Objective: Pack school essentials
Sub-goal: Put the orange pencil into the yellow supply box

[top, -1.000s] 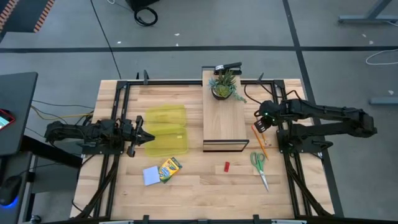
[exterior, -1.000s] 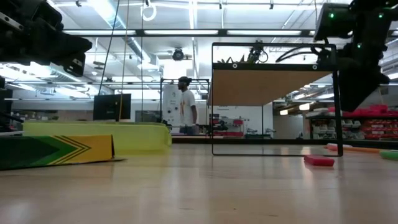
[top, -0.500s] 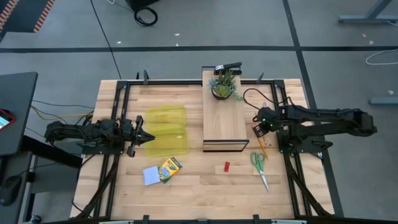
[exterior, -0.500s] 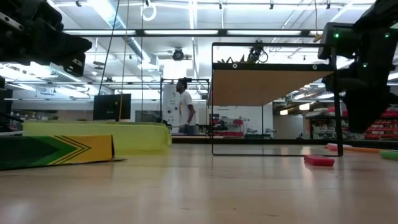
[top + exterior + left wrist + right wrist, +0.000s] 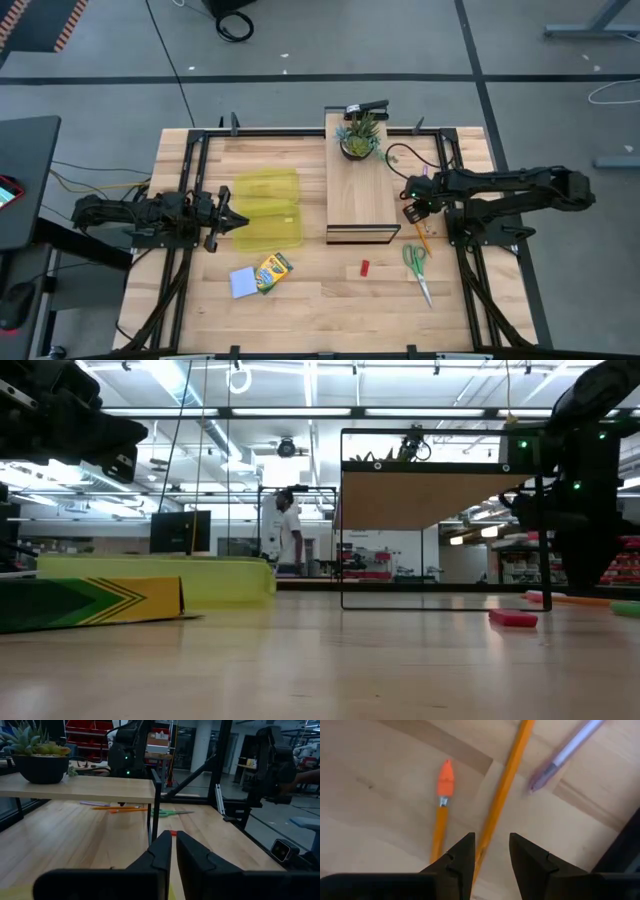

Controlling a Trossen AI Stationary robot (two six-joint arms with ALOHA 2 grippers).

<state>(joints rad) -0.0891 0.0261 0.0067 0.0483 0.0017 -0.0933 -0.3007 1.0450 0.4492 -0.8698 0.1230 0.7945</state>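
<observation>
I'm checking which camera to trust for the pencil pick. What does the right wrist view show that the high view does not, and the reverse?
Only the right wrist view: two orange pencils, one tipped with an orange cap, and the open fingers straddling the longer one.

Only the high view: the yellow case, crayon box, notepad, scissors, plant, left gripper.

Both: the right gripper above the pencils, the purple pen.

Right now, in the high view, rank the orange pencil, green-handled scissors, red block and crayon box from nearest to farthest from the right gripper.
From the right gripper:
1. Orange pencil, directly beneath it.
2. Green-handled scissors, toward the front edge.
3. Red block, front centre.
4. Crayon box, left half, beside the blue notepad.
</observation>
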